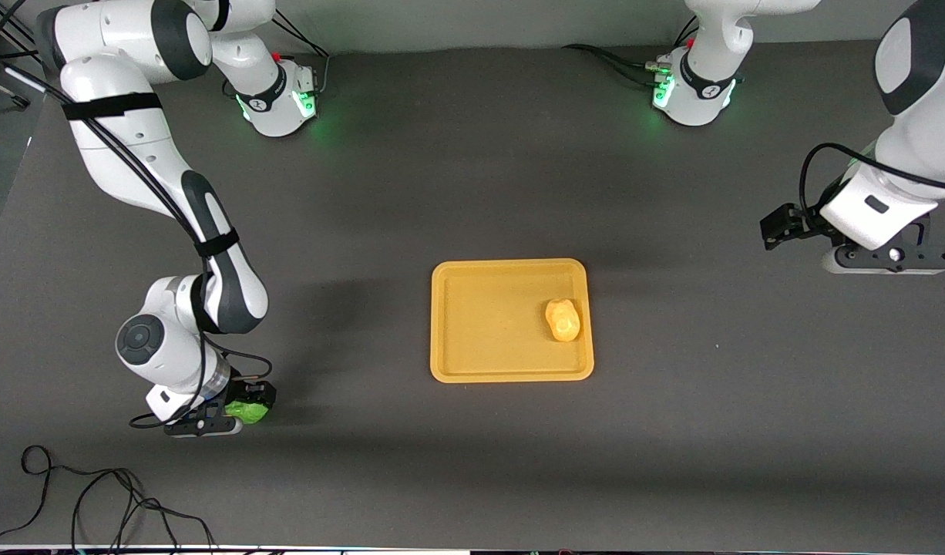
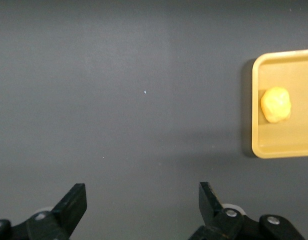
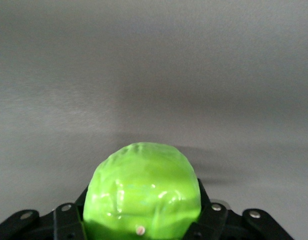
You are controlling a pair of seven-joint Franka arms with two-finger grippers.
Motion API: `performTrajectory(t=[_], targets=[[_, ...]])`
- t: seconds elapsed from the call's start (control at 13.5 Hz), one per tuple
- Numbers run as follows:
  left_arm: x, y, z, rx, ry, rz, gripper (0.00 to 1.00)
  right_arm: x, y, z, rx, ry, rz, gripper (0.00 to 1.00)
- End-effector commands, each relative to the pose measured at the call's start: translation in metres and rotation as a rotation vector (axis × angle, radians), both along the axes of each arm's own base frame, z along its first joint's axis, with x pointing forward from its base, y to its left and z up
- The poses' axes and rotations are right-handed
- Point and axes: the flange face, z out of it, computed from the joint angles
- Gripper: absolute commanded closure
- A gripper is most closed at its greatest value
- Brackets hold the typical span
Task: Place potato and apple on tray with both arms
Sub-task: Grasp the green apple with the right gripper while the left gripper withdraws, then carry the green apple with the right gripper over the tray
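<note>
From the front, the potato (image 1: 563, 320) lies on the tray (image 1: 472, 362) while the right gripper (image 1: 237, 412) clamps the apple (image 1: 248, 410) near the table's right-arm end; the left wrist view shows the left gripper (image 2: 142, 210) spread, empty, waiting; the right wrist view shows the bumpy apple (image 3: 142, 197) pinched low, so it might slip when lifted higher.

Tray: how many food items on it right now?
1. The potato lies on the tray, toward the left arm's end. The apple is off it, above the table in the shut right gripper.

Even overhead light, soft shadows, right wrist view clear.
</note>
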Motion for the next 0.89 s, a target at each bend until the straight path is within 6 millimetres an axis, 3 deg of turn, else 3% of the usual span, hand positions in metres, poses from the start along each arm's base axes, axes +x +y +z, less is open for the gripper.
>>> performTrajectory(t=[0.0, 0.15, 0.22, 0.37, 0.52, 0.82], targets=[[-0.01, 0.016, 0.003, -0.023, -0.004, -0.088, 0.0, 0.001, 0.01, 0.088, 0.026, 0.065, -0.002, 0.46], [-0.01, 0.025, 0.009, -0.078, -0.016, -0.048, 0.0, 0.004, 0.026, 0.135, 0.034, 0.1, 0.009, 0.46], [-0.01, 0.04, 0.011, -0.078, -0.023, -0.022, 0.0, 0.005, 0.043, 0.157, 0.032, 0.115, 0.018, 0.46], [-0.011, 0.055, 0.016, -0.078, -0.036, -0.007, 0.0, 0.0, 0.102, 0.19, 0.026, 0.12, -0.039, 0.46], [-0.008, 0.055, 0.017, -0.069, -0.055, -0.01, 0.0, -0.017, 0.177, 0.194, 0.033, 0.12, -0.112, 0.46], [-0.01, 0.051, 0.015, -0.051, -0.045, -0.023, 0.0, -0.058, 0.317, 0.175, 0.036, 0.104, -0.256, 0.49]])
